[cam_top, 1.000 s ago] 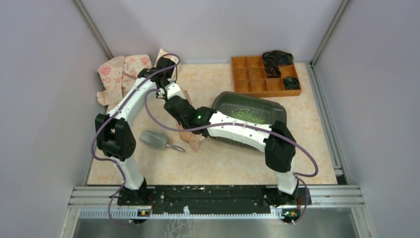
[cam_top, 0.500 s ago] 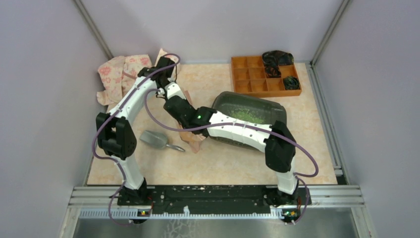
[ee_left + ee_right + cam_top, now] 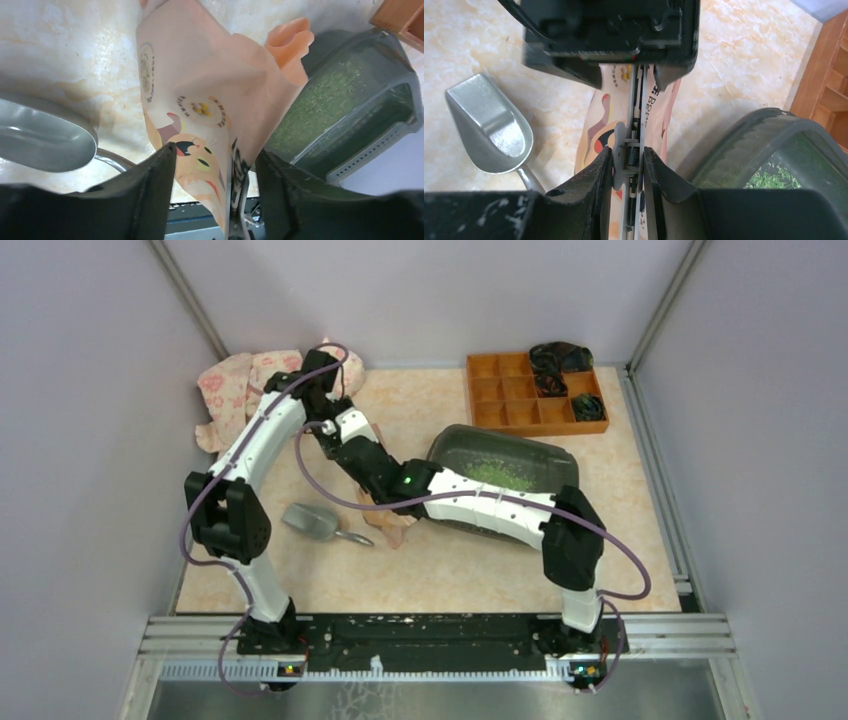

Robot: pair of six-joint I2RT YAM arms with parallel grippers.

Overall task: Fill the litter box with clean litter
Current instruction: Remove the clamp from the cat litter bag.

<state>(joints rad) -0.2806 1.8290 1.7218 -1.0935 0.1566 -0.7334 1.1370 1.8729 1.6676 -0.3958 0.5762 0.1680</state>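
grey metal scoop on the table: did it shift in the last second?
No. The grey metal scoop lies where it was, at the same offset and heading against the fixed orange compartmented tray in the top view.

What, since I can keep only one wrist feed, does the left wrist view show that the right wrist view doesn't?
Only left wrist: the paper bag's far end, and most of the clean litter spread in the litter box. Only right wrist: the right end effector gripping a grey tool with a spring in it, the left end effector's black housing above it, and the scoop's whole bowl. Both: bag, scoop, litter box, litter, a corner of the orange organiser.
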